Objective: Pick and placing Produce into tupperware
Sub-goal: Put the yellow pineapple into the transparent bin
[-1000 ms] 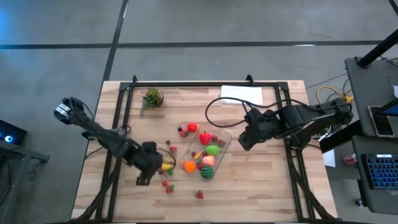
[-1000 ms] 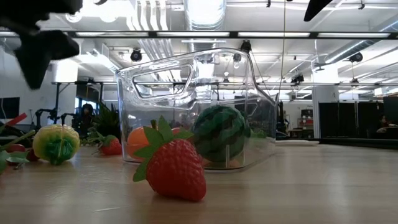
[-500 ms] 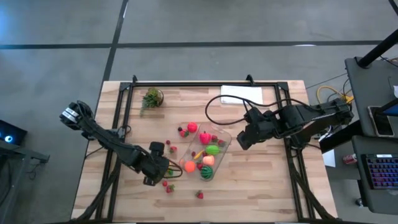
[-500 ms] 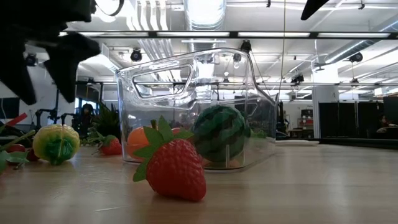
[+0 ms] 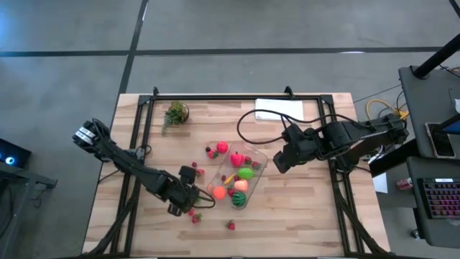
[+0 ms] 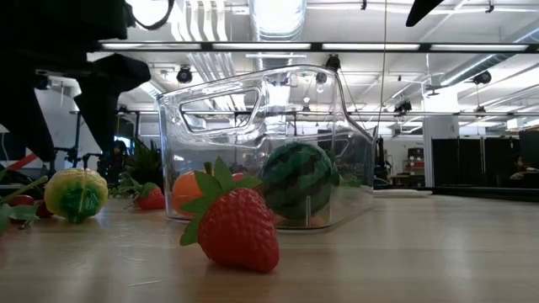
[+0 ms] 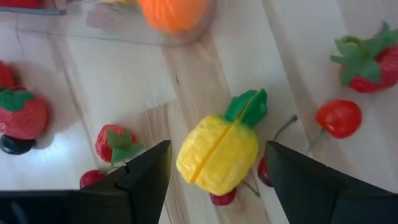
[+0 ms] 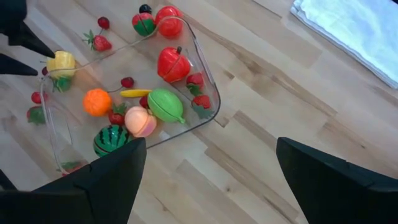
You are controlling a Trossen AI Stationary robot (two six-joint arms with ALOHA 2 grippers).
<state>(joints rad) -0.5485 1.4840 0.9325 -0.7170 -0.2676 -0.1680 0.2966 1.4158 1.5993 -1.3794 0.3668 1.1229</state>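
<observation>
Two dark fingers point(image 7: 146, 180) of the left gripper point(image 7: 217, 180) stand spread wide, the jaws released and grasping nothing, with a yellow toy pineapple point(image 7: 219, 151) lying on the counter point(image 7: 205, 74) between them. Around the pineapple lie several loose pieces of Produce: a small strawberry point(image 7: 118, 143) near one finger, a red cherry tomato point(image 7: 337, 118) near the other, a larger strawberry point(image 7: 367, 59) farther out, and another strawberry point(image 7: 22, 115) to the opposite side. Beyond the pineapple the rim of the clear tupperware point(image 7: 124, 31) shows, with an orange point(image 7: 174, 12) inside it.

In the high view the left gripper point(image 5: 188, 196) sits just beside the tupperware point(image 5: 241, 175), which lies at the middle of the counter point(image 5: 309, 223). The tub holds a red pepper point(image 8: 173, 63), a green piece point(image 8: 165, 105), a pink peach point(image 8: 140, 121), an orange point(image 8: 97, 102), a watermelon point(image 8: 112, 140) and small strawberries.

The right gripper point(image 5: 282, 161) hovers at the tub's other end, its jaws likewise spread and released. A leafy potted plant point(image 5: 175, 113) and a white sheet point(image 5: 279, 109) lie toward the counter's far edge. In the low view a large strawberry point(image 6: 232, 223) lies in front of the tub.
</observation>
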